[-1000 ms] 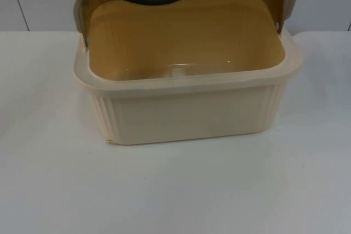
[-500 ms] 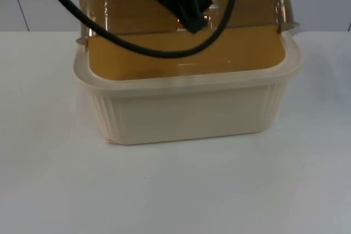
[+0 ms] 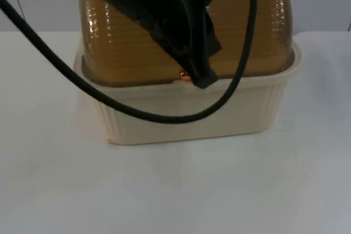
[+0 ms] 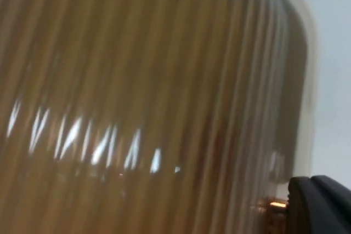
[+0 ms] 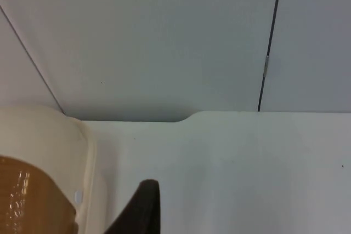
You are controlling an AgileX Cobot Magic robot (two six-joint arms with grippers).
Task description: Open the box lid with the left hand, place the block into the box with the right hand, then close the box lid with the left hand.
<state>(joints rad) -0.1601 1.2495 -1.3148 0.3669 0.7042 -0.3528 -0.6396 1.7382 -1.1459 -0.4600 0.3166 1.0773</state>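
Box [image 3: 186,113] sits at table centre, its amber domed lid [image 3: 247,36] down over it. Left gripper [image 3: 197,75] touches the lid's 6 o'clock edge; its grip cannot be judged.

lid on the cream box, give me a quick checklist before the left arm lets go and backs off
1. Lid down over the box: ok, its front edge sits at the rim.
2. Lid fully seated at the back: cannot tell.
3. Left gripper at the lid's front edge: ok.
4. Block inside the box: cannot tell through the amber lid.
5. Right gripper off to the box's side, waiting: ok.
6. Box flat on the table: ok.
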